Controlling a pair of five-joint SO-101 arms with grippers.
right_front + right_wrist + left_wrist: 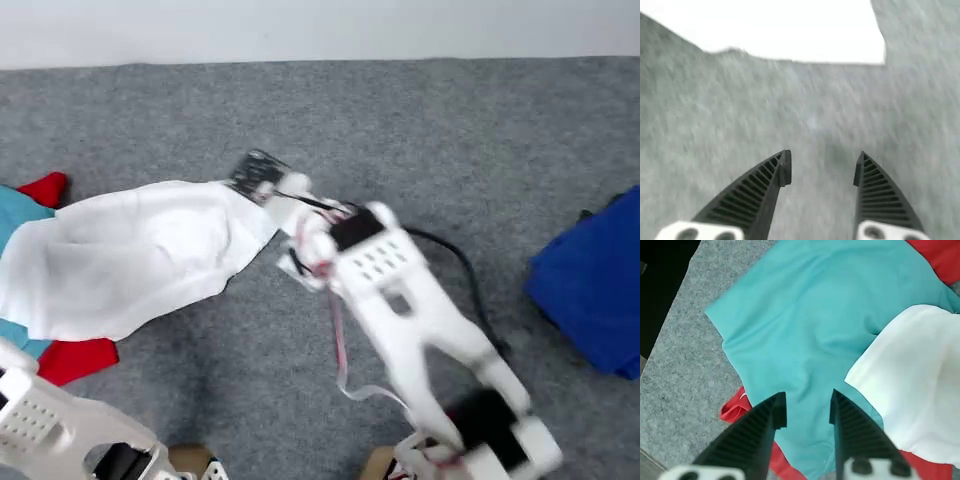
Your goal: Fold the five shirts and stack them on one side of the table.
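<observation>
Table point(400, 120), grey felt-like cover. At one side a pile: red shirt point(75, 358) lowest, teal shirt point(15, 215) over it, white shirt point(130, 260) on top, its far end spilling onto the felt. Blue shirt point(595, 280) at the opposite edge, well apart. Black cable point(465, 270) between them.

Right arm point(420, 320) comes up from the near edge of the desk point(450, 120) and slants in toward the middle, wrist tipped over at the far end. The right hand point(822, 170) points down at the desk, its two fingers spread wide. Left arm point(45, 425) sits low at the near left corner, and the left hand point(807, 410) has its fingers parted too, gripping nothing.
</observation>
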